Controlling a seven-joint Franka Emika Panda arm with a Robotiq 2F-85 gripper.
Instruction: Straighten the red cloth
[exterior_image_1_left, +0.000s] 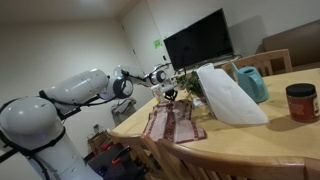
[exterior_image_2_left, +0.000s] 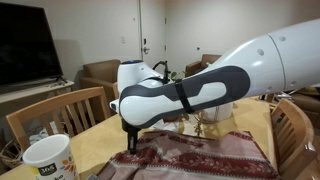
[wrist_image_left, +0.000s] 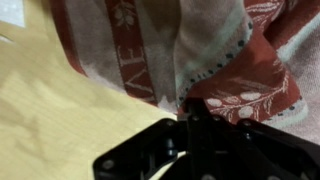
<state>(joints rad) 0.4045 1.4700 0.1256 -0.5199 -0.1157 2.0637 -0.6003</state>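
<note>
The red cloth (exterior_image_1_left: 172, 124) lies wrinkled on the wooden table (exterior_image_1_left: 270, 140), dull red with pale stripes. It also shows in an exterior view as the cloth (exterior_image_2_left: 205, 156) spread under the arm. My gripper (exterior_image_1_left: 166, 94) sits at the cloth's far edge and reaches down onto it. In the wrist view the gripper (wrist_image_left: 190, 104) comes in from the bottom, jaws shut, pinching a raised fold of the cloth (wrist_image_left: 150, 50). The black fingers hide the cloth's edge beneath them.
A large white folded sheet (exterior_image_1_left: 230, 96), a teal jug (exterior_image_1_left: 251, 82) and a dark-lidded jar (exterior_image_1_left: 300, 101) stand beside the cloth. A white cup (exterior_image_2_left: 50, 160) sits at the table corner. Wooden chairs (exterior_image_2_left: 62, 115) surround the table; a TV (exterior_image_1_left: 199, 40) hangs behind.
</note>
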